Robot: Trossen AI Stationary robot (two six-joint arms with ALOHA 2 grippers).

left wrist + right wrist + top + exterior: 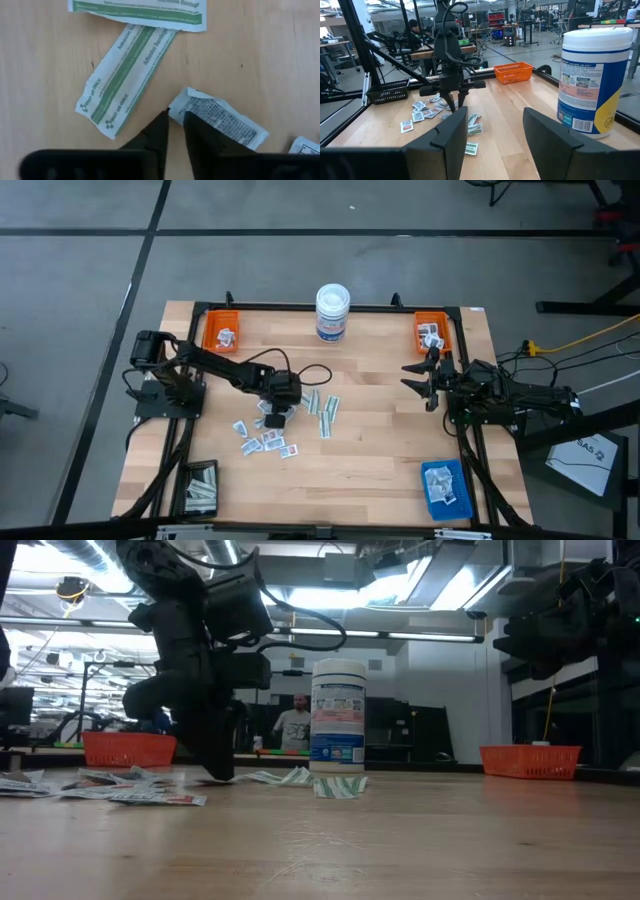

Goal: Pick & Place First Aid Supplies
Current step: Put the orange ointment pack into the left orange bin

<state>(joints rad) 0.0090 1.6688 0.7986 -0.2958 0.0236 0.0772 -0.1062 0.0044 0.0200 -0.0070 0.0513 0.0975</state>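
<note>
A: How did the left gripper (176, 122) stand?
B: Fingers nearly together, closing on a packet (220, 120) corner on the table (380, 430).
A: And the right gripper (490, 132)?
B: Partly open, holding nothing, near the right edge.

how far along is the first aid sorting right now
Partly done: packets already lie in the orange trays, the blue tray and the black tray. In hand: nothing yet; the left gripper is closing on a white packet. Left: loose packets and green strips mid-table. The right gripper waits open.
</note>
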